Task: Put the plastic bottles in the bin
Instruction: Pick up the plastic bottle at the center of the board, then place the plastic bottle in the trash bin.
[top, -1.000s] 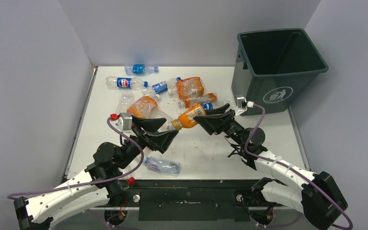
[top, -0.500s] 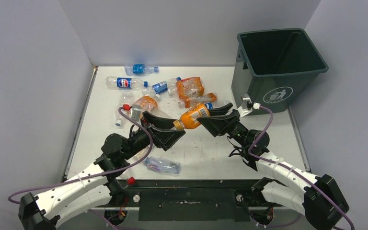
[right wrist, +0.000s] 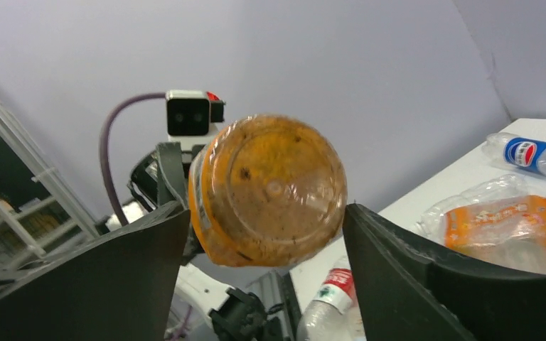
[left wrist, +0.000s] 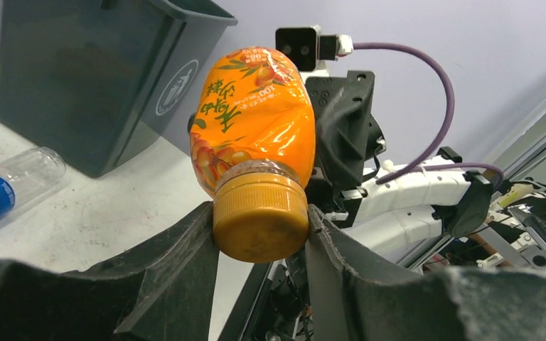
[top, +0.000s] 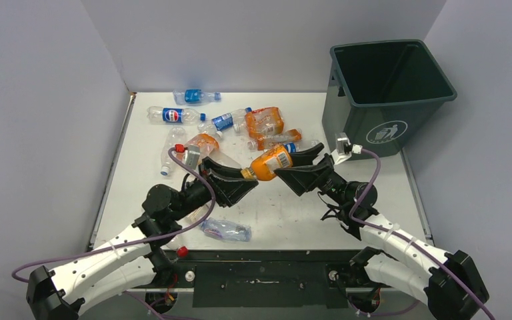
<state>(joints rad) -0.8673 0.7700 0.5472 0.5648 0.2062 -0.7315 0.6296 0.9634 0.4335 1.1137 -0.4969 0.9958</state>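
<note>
Bottle in hand: an orange plastic bottle with an orange cap (top: 270,162), lifted off the white desk (top: 373,187). It lies roughly level between the two claws, near the bin but not over it.
Left claw (left wrist: 259,227): clenched on the bottle's cap, one finger pressed to each side.
Right claw (right wrist: 264,213): its fingers flank the bottle's base; I cannot tell whether they press it or have let go.
Bin: the dark grey-green square plastic bin (top: 400,127) stands at the far right of the desk. No bottle shows in the part of its inside that can be seen.
Left to do: nearly all, in my judgement. About twelve other plastic bottles (top: 265,123) lie on the desk, mostly at the back, with one clear crumpled bottle (top: 225,230) near the arms' bases.
Writing: a Pepsi logo on a clear bottle's blue label (top: 171,115). The orange bottle carries green Chinese characters that I cannot read. There is a white litter symbol (top: 387,132) on the bin's front.
</note>
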